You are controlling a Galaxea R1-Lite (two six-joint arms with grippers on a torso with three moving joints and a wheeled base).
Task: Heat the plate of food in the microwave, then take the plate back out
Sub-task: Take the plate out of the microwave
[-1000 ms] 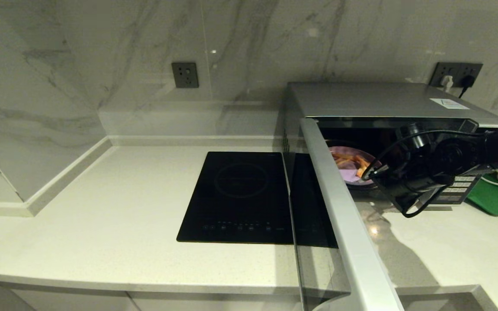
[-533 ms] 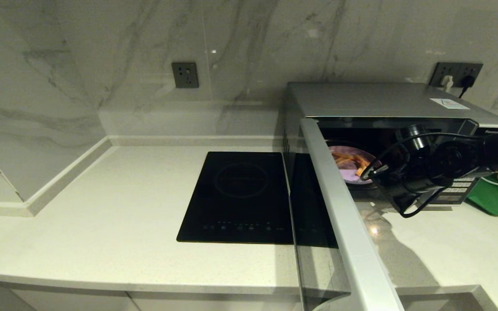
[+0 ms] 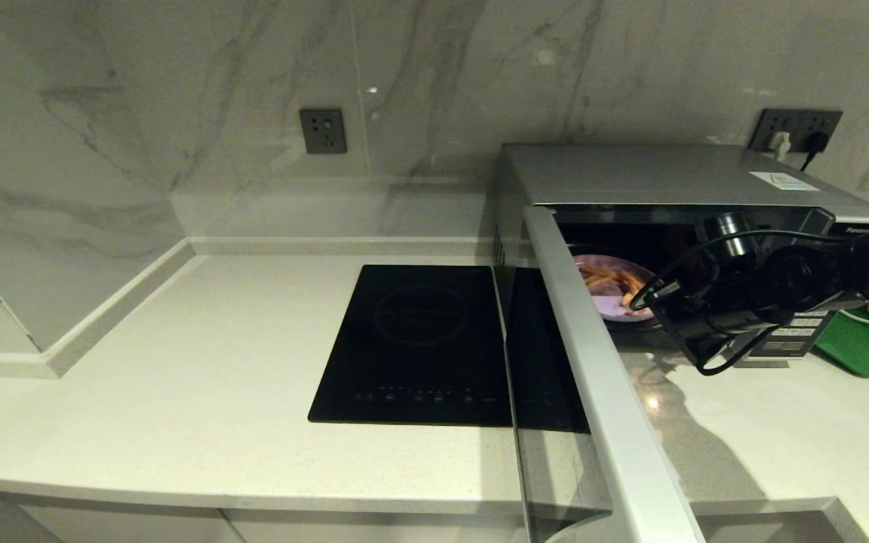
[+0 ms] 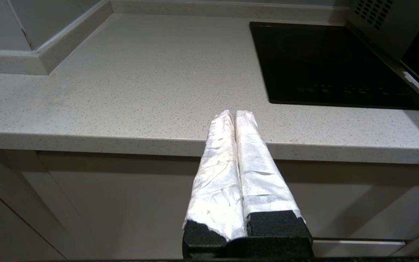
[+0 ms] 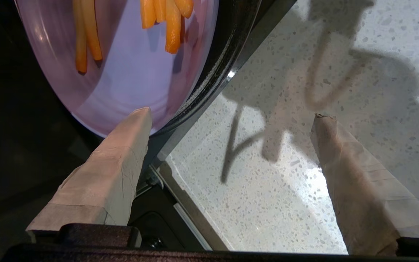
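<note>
Nearest the robot, the left gripper [image 4: 234, 120] is seen parked above the countertop near its front edge, its taped fingers pressed together with nothing between them; no part in the work is being taken by that arm.

Further in, the microwave's door [image 3: 600, 392] is swung wide open toward the robot, edge-on in the head view, with the black induction cooktop [image 3: 419, 339] lying just beside it on the left.

At the mouth of the microwave [image 3: 668, 177], the right gripper [image 5: 231, 118] is held with its jaws spread wide and nothing gripped. One taped finger [image 5: 122, 153] is placed just at the near rim of the plate of food [image 5: 129, 80]; whether the rim is actually touched cannot be told. The other finger is seen out over the speckled counter in front of the oven.

Deepest in, the plate of food is sitting inside the cavity on the dark turntable [image 5: 224, 54], orange sticks scattered across its lilac surface. A green tray [image 3: 864, 343] is glimpsed beyond the arm, to the right of the oven.

Whether the plate has just been delivered or is about to be fetched cannot be settled from this view. If retrieval is in hand, the rim must be straddled by both fingers and the jaws closed before any pull; if placement is done, the gripper must be backed clear so that the door can be shut.
</note>
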